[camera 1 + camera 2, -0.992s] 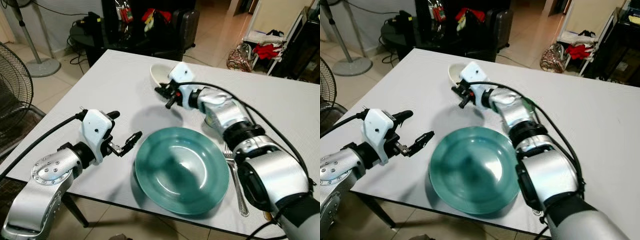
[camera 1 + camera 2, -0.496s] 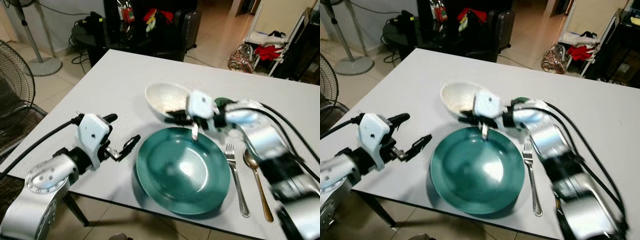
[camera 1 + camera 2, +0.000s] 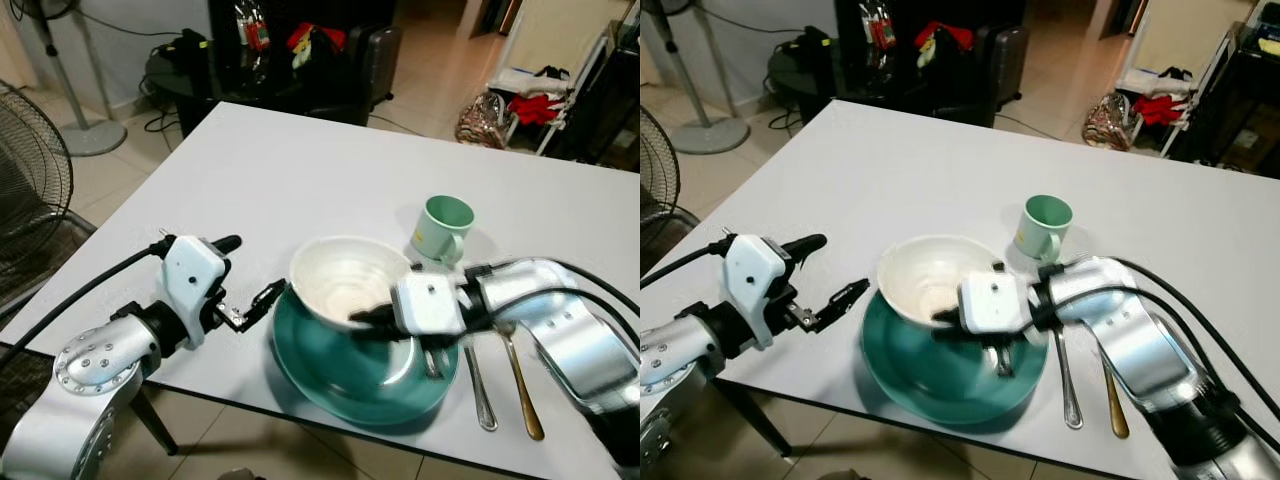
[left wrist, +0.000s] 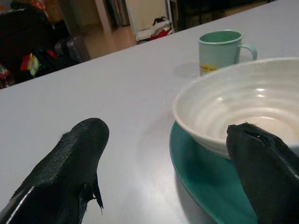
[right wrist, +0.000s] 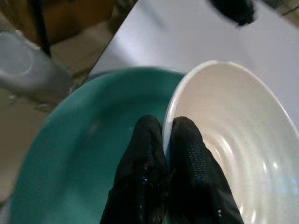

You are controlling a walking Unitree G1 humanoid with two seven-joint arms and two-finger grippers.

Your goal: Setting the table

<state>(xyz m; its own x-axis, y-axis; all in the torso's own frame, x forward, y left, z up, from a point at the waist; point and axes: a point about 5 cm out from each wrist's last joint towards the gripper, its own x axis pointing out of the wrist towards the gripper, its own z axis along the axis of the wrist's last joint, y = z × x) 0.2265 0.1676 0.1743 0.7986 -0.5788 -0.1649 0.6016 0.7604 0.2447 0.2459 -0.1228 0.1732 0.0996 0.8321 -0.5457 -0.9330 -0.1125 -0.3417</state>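
The white table (image 3: 250, 170) carries everything, and the teal plate (image 3: 330, 375) near its front edge serves as the reference point. The white bowl (image 3: 345, 280) hangs tilted over the plate's far-left part, its rim pinched between the closed fingers of the right gripper (image 5: 163, 154), one finger inside the bowl and one outside. The gripper's white wrist housing sits above the plate's right half. The left gripper (image 3: 250, 285) hovers just left of the plate above the tabletop, its two black fingers (image 4: 70, 163) spread wide and holding nothing. Beyond the plate, to its far right, stands a green mug (image 3: 440, 228), upright with its handle turned right. Just right of the plate lie a fork (image 3: 475, 385) and, further right, a gold-handled spoon (image 3: 522, 385), side by side on the table.
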